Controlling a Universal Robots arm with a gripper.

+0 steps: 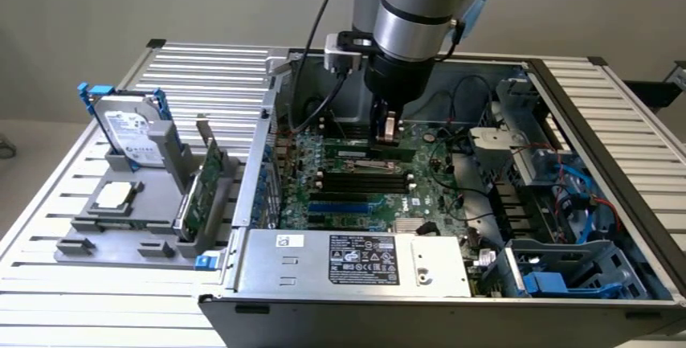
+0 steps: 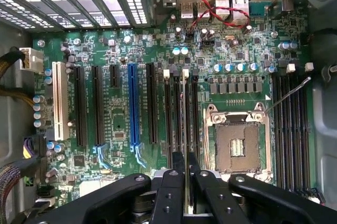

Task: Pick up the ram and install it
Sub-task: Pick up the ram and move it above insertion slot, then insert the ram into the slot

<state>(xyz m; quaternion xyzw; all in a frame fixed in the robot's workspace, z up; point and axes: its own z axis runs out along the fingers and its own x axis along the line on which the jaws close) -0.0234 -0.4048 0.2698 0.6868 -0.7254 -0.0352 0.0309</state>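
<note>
Exterior view. The arm (image 1: 418,10) reaches straight down into the open computer case (image 1: 429,316), which lies on its side on the slatted worktop (image 1: 204,67). The hand (image 1: 387,135) sits low over the motherboard (image 1: 434,191), at the far edge of the black memory slots (image 1: 365,179). What it grips is hard to make out from here. The power supply (image 1: 365,255) lies in the near part of the case. To the exterior view's left of the case, a grey holder (image 1: 118,227) carries an upright hard drive (image 1: 131,135) and a wide green expansion card (image 1: 206,183) (not the task's piece).

Wrist view. The two dark fingers (image 2: 171,192) are pressed onto the ram (image 2: 185,108), pinching it between them. It shows edge-on as a thin pale line running away from the hand. The ram lies parallel to the memory slots and in among them, between the long blue slot (image 2: 134,103) and the CPU socket (image 2: 237,145). Cannot tell whether it touches a slot or hangs just above.
</note>
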